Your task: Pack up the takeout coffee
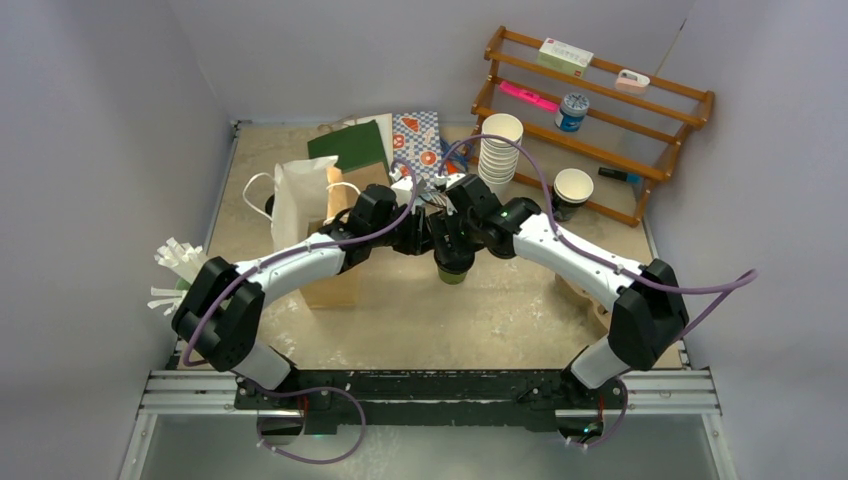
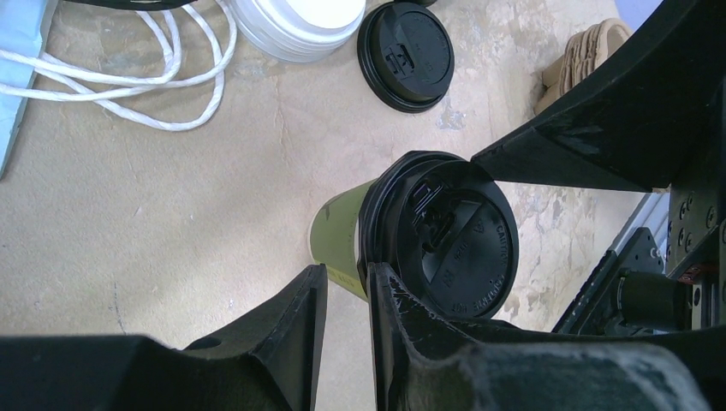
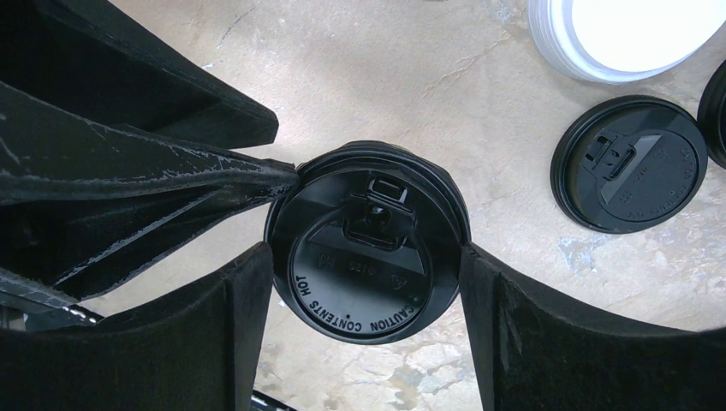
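Note:
The takeout coffee is a green paper cup [image 1: 453, 272] [image 2: 338, 235] with a black plastic lid [image 2: 445, 240] [image 3: 368, 244], standing upright mid-table. My right gripper [image 1: 457, 245] [image 3: 366, 257] comes down from above, and its fingertips touch the lid's rim on both sides. From the left, my left gripper [image 1: 418, 238] [image 2: 347, 274] reaches the cup's side with a narrow gap between its fingers. One left finger [image 3: 287, 174] lies against the lid's rim; the other sits beside the cup wall, and nothing is pinched between them.
A loose black lid [image 3: 629, 163] [image 2: 405, 53] lies just beyond the cup. A white paper bag [image 1: 300, 200], stacked white cups [image 1: 499, 150], a dark lidless cup [image 1: 572, 190] and a wooden rack [image 1: 600, 110] stand further back.

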Controlling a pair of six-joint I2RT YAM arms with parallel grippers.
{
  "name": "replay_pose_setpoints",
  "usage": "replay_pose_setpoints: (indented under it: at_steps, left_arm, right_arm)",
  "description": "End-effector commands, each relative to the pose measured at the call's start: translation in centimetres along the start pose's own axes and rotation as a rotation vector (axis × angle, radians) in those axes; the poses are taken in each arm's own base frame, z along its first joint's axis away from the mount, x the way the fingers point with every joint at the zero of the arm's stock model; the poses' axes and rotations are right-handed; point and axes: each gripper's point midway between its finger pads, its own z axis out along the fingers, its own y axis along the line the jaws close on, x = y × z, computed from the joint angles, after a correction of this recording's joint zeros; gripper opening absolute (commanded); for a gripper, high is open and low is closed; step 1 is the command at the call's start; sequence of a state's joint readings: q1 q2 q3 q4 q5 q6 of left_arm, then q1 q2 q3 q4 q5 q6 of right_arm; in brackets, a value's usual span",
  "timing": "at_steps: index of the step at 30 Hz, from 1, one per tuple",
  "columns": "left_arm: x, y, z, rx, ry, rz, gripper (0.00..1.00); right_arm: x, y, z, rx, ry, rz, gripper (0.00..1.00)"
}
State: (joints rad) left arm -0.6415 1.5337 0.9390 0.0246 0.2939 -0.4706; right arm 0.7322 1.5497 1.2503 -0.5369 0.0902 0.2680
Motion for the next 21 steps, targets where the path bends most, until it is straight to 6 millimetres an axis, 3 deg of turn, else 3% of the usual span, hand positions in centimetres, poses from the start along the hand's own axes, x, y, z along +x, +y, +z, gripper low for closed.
replay_pose_setpoints:
  at_steps: [1,10,21]
  left_arm:
    - [0.4,-0.3,0.5,0.032,0.003,-0.002,0.27]
    - [1.1,0.1,0.7,0.030,0.018,-0.013,0.27]
    - [2.0,0.5,0.6,0.017,0.031,-0.017,0.27]
  right_arm:
    - [0.9,0.1,0.2,-0.001,0.007,-0.005,0.76]
    - [2.7,-0.2,0.8,0.005,0.036,0.005,0.75]
    - [1.3,0.0,0.0,0.024,0.009,-0.019,0.81]
